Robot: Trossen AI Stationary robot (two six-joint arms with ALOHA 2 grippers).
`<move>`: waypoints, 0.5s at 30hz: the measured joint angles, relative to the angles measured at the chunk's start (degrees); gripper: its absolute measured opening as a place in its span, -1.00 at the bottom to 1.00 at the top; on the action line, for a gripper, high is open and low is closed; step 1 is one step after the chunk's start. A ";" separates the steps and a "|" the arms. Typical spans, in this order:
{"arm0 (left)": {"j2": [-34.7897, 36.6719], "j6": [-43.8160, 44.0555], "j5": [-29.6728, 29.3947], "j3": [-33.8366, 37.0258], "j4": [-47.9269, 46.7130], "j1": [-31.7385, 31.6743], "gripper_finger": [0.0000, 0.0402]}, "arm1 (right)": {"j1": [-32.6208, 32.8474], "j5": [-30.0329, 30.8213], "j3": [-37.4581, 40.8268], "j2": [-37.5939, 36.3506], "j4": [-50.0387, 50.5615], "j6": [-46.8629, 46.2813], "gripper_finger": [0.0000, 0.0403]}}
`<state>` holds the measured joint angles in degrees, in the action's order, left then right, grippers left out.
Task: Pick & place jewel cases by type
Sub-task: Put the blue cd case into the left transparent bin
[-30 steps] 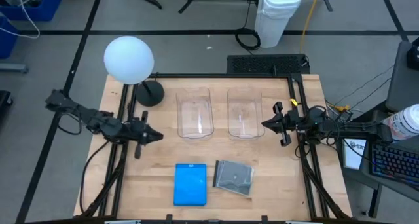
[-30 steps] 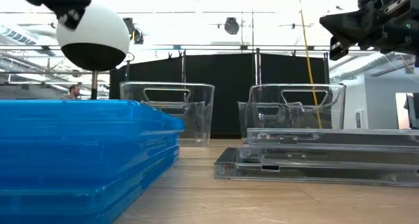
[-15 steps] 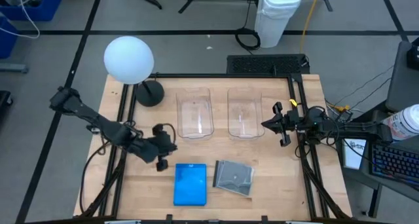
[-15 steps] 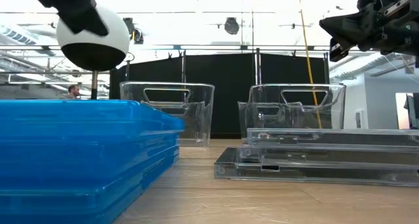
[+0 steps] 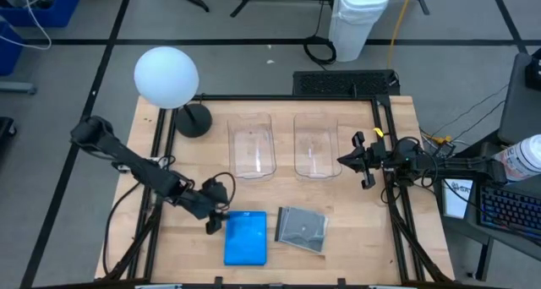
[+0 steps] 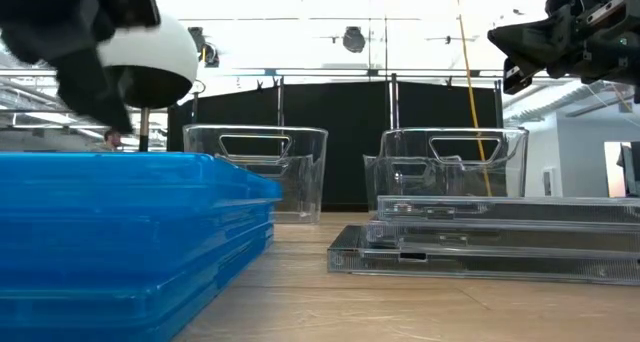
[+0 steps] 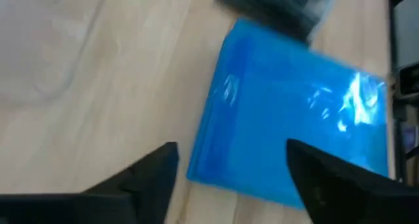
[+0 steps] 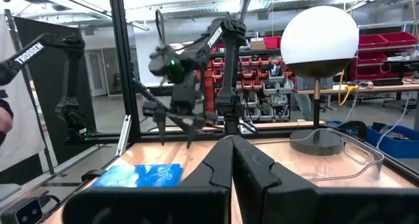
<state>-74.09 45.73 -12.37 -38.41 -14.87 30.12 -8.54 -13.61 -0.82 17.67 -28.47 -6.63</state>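
Now the left gripper (image 5: 221, 220) hangs with jaws spread, just beside the blue case (image 5: 246, 237).

From those fingers outward: the blue case lies toward the table's middle, its long axis running front to back, the grey case (image 5: 302, 229) just beyond it. The right gripper (image 5: 358, 160), pinched together, waits well apart beside the tubs (image 5: 253, 145). How many cases are stacked is hard to tell.

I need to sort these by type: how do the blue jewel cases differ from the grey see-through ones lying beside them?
The blue jewel cases are opaque, bright and oblong; the grey see-through jewel cases are squarish and clear. The blue stack lies square to the table edge, the grey stack slightly turned. The open left gripper hovers at the blue stack; nothing is near the grey. Both are flat stacks on the table.
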 joint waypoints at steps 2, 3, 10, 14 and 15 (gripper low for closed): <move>-0.80 0.51 2.12 0.69 0.76 -0.51 0.63 | 0.00 0.00 0.00 0.00 0.00 0.00 -1.00; -1.17 0.39 2.99 1.00 1.60 -0.71 0.69 | 0.00 0.00 0.00 0.00 0.00 0.00 -1.00; -5.36 -1.85 5.97 1.29 2.70 -2.45 0.82 | 0.00 0.00 0.00 0.00 0.00 0.00 -1.00; -7.92 -3.06 6.64 1.29 2.82 -3.03 0.75 | 0.01 0.01 0.00 0.00 0.00 0.00 -1.00; -8.14 -3.27 6.61 1.29 2.83 -3.20 0.73 | 0.00 0.02 0.00 0.00 0.00 0.00 -1.00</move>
<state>-82.22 42.46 -5.76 -37.12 -12.04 26.91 -8.54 -13.59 -0.82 17.67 -28.47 -6.63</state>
